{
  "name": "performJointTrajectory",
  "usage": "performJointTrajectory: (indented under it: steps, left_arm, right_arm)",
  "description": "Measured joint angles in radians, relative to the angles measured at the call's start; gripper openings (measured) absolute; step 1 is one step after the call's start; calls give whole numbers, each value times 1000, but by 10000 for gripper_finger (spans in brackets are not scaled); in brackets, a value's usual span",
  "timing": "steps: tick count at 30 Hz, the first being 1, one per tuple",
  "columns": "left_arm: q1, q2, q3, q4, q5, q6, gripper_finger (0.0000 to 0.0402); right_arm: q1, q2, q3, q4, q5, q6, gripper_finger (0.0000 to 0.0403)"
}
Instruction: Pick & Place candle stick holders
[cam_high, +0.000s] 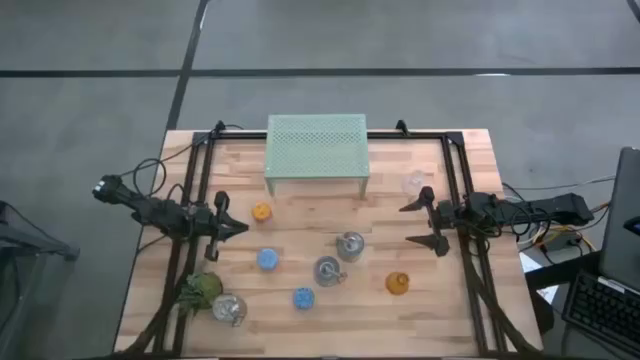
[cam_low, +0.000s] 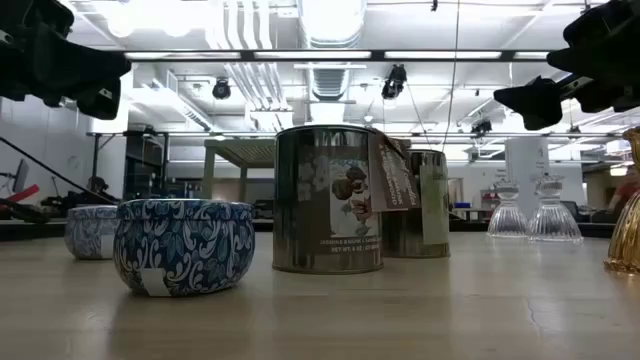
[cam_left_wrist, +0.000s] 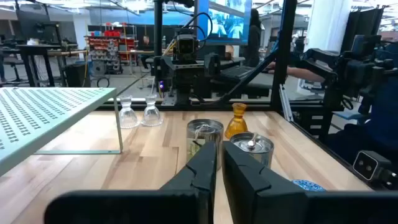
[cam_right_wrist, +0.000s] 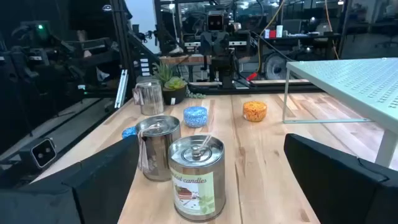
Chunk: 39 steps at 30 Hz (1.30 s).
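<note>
Round candle stick holders stand on the wooden table. Two silvery tins (cam_high: 350, 245) (cam_high: 328, 270) are in the middle, two blue ones (cam_high: 267, 259) (cam_high: 303, 297) to their left, and an orange one (cam_high: 262, 211) sits farther back. An amber glass one (cam_high: 398, 284) is at the near right, clear glass ones (cam_high: 413, 183) at the far right, and a third silvery one (cam_high: 230, 308) at the near left. My left gripper (cam_high: 235, 228) hovers shut at the left, near the orange holder. My right gripper (cam_high: 420, 222) hovers open at the right, facing the tins (cam_right_wrist: 196, 177).
A pale-green mesh stand (cam_high: 317, 148) rises on legs at the table's far middle. A green leafy plant (cam_high: 203, 288) sits at the near left beside the silvery holder. Black frame rails (cam_high: 455, 170) run along both table sides. Bare wood lies between the stand and the tins.
</note>
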Motion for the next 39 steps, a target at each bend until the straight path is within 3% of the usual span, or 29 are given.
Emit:
performJointTrajectory:
  steps: [28,39]
  left_arm:
    - [0,0,0,0,0,0,30]
    - [0,0,0,0,0,0,30]
  right_arm:
    - [0,0,0,0,0,0,391]
    - [0,1,0,38,0,-108,391]
